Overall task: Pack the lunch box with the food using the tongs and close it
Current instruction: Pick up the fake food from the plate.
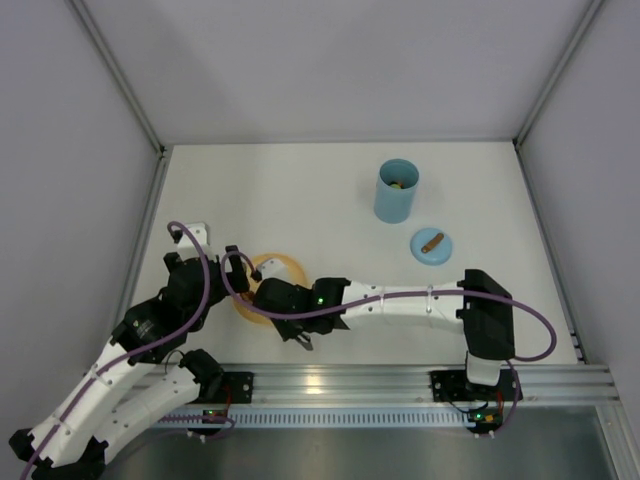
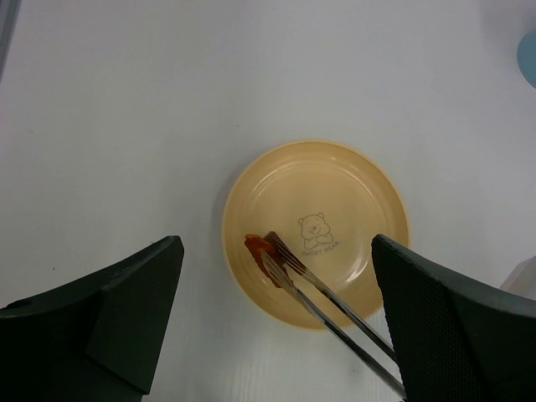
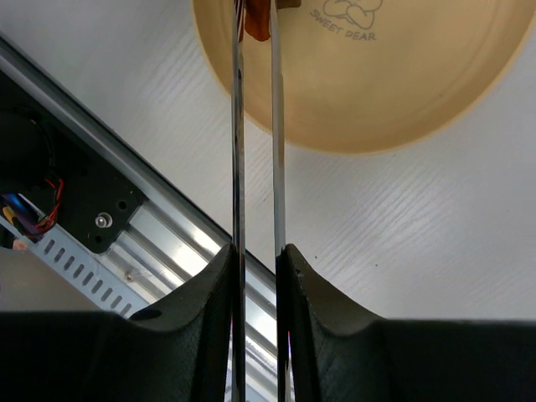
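Note:
My right gripper (image 3: 255, 251) is shut on the silver tongs (image 3: 237, 151), squeezing the two arms close together. The tongs' tips (image 2: 280, 251) pinch an orange-red food piece (image 2: 260, 249) at the near-left part of the yellow plate (image 2: 360, 201). My left gripper (image 2: 276, 243) hangs open above the plate, holding nothing. The light blue lunch box (image 1: 396, 192) stands upright at the back right with some food inside. Its round blue lid (image 1: 432, 247), with a brown handle, lies on the table just in front of it.
The aluminium rail (image 1: 400, 380) runs along the near edge, close behind my right gripper. Grey walls enclose the white table (image 1: 300, 190) on the left, back and right. My two arms come close together near the plate (image 1: 285, 266).

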